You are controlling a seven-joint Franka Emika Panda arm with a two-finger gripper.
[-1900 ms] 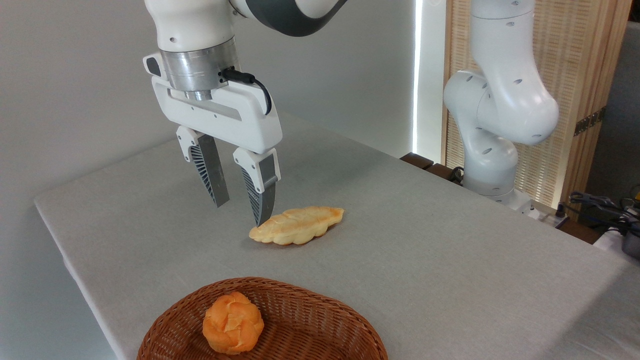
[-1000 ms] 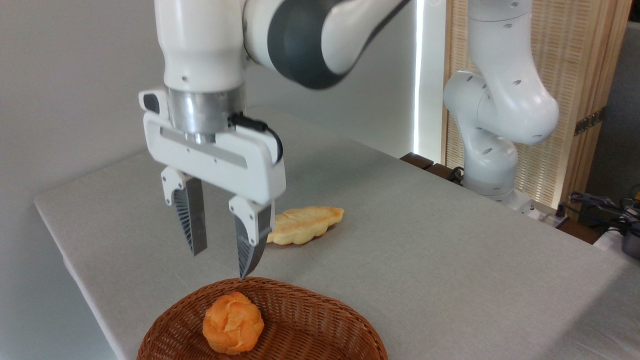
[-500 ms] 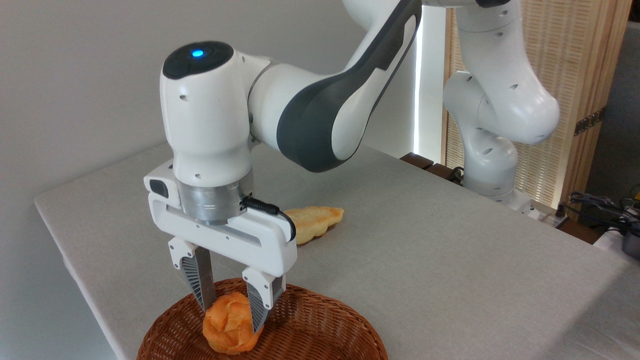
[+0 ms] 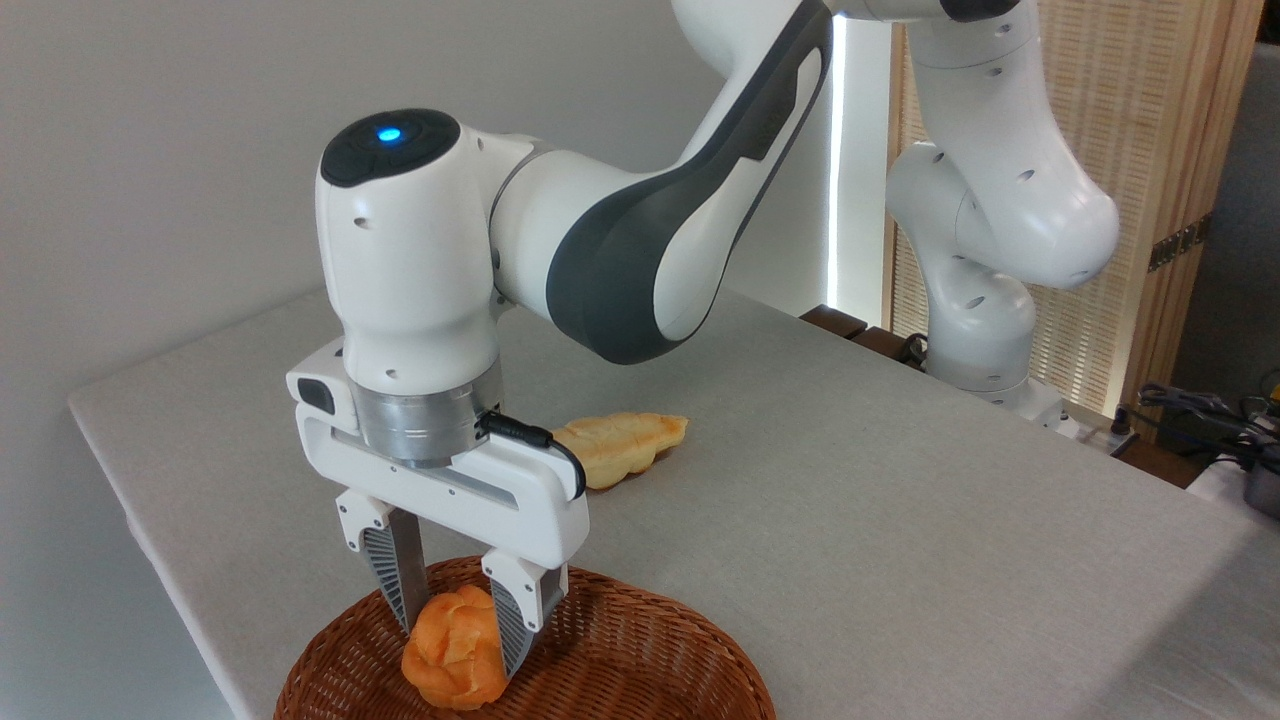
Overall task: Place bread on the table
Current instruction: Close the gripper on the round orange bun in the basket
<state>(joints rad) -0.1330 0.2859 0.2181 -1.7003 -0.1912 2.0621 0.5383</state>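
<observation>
Camera view has the bread point(image 4: 452, 653) sitting inside the wicker basket point(image 4: 640, 668) at the bottom edge, a small round orange bun with a lumpy, knotted top. The gripper point(image 4: 458, 640) is down over it with one finger on each side, still fully open, so I'd call it not yet clamped on the bun. The bun isn't lifted clear of the basket floor yet.

Handling-wise, my guess is it's very light and somewhat squashy, probably with a bit of give under the ribbed fingers point(image 4: 402, 572). The knotted surface should give decent grip, not slippery. Squeezing across the widest part of the middle, like it looks set to do, seems the right spot. Pinching the top knots alone would risk it popping out or deforming.

Materials: the basket is brown woven wicker, oval, with a shallow raised rim, so the bun needs to come up over that edge before going sideways. The table point(image 4: 880, 520) is covered in plain light grey cloth, flat and matte, lots of bare area to set down on. Further back on the cloth lies a flat leaf-shaped bread point(image 4: 625, 446), pale golden with ridged lobes, well apart from the basket. The arm itself is glossy white plastic with dark grey joints.
</observation>
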